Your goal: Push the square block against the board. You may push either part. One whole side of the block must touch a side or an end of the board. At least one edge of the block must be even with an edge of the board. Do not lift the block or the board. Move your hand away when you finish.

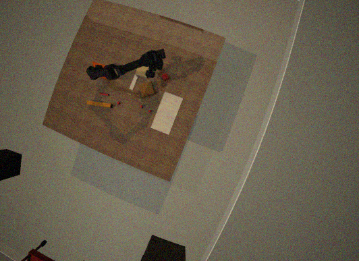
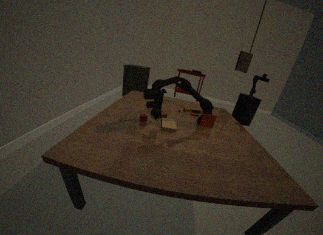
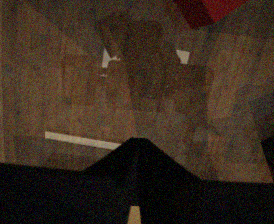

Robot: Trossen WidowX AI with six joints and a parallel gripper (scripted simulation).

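The pale square block [image 1: 142,71] [image 2: 169,125] lies flat on the table. My gripper [image 1: 150,75] [image 2: 156,116] [image 3: 138,146] is shut and empty, pointing down beside the block; I cannot tell whether they touch. A pale strip [image 3: 80,140] shows behind the fingers in the wrist view, probably the block's edge. I cannot surely make out the board. A brown angular shape [image 1: 147,89] lies just below the gripper in the top view, and a narrow white strip [image 1: 133,82] lies left of it; either may be the board or only light on the table.
A red cube [image 1: 164,77] [image 2: 143,118] [image 3: 208,11] stands beyond the gripper, away from the arm's base. An orange tool [image 1: 98,104] [image 2: 192,110] and several small red pieces lie nearer the base. A white rectangle [image 1: 167,113] shows only in the top view.
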